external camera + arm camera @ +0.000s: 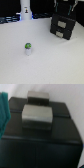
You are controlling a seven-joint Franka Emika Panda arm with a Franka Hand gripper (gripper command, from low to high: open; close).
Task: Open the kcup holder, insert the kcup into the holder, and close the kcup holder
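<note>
One small kcup [28, 48] stands nearest the exterior camera, upright on the pale table [50, 65], toward the exterior view's left. It is squat, with a green top and a whitish body below, and nothing touches it; a faint shadow lies at its base.

Farther back, toward the exterior view's right, sits the kcup holder [62, 27], a black boxy unit set at a slight angle to the table edge. Two lighter patches show on its front face, one above the other, though the blur hides whether they are handles or labels. The drawer front looks flush with the body, so the holder appears closed.

Directly above the holder, at the top edge of the exterior view, hangs the arm's gripper [66, 7], dark and pointed downward, well apart from the kcup. Only its lower part is in the frame, and how wide the fingers stand I cannot tell; nothing is seen held between them.

From the wrist view the holder's black top [45, 139] fills most of the frame, with a grey blurred block [38, 115] over it and a teal shape [4, 111] at one edge.

At the back of the table stands a white post [25, 10] with a dark mark.
</note>
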